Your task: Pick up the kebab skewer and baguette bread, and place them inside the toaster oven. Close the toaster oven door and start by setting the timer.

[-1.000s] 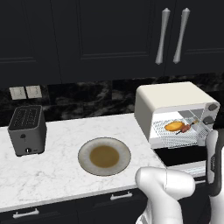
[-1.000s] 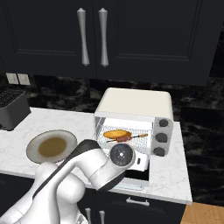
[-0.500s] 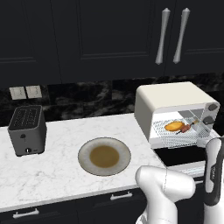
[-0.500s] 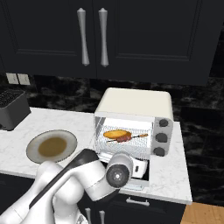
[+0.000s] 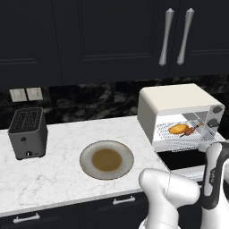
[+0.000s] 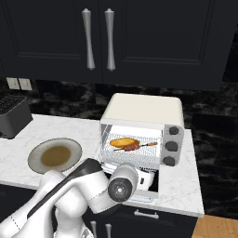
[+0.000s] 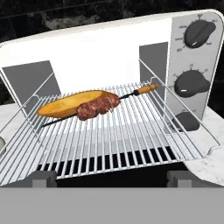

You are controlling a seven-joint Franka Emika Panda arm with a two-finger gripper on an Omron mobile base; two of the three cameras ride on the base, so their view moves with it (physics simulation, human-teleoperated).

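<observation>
The cream-white toaster oven (image 5: 179, 100) (image 6: 144, 109) (image 7: 100, 48) stands open. On its wire rack (image 7: 131, 140) lies the golden baguette bread (image 7: 65, 105) (image 5: 178, 129) (image 6: 122, 142). The kebab skewer (image 7: 98, 106) (image 6: 135, 147) (image 5: 193, 130) rests against the bread's front, stick end pointing right. The toaster oven door (image 5: 181, 160) (image 6: 152, 185) hangs folded down flat. My gripper (image 7: 111, 178) is open, low in front of the rack over the door, holding nothing. Three dark knobs (image 7: 190, 83) (image 6: 172, 146) sit on the oven's right panel.
A plate (image 5: 89, 150) (image 6: 37, 151) with a brown centre lies on the white marble counter (image 5: 62, 174), left of the oven. A dark grey slot toaster (image 5: 27, 133) (image 6: 11, 116) stands at the far left. Black cabinets with silver handles (image 6: 97, 37) hang above.
My hand has sunk lower in front of the open oven, down toward the folded door. Bread, skewer and plate have stayed put.
</observation>
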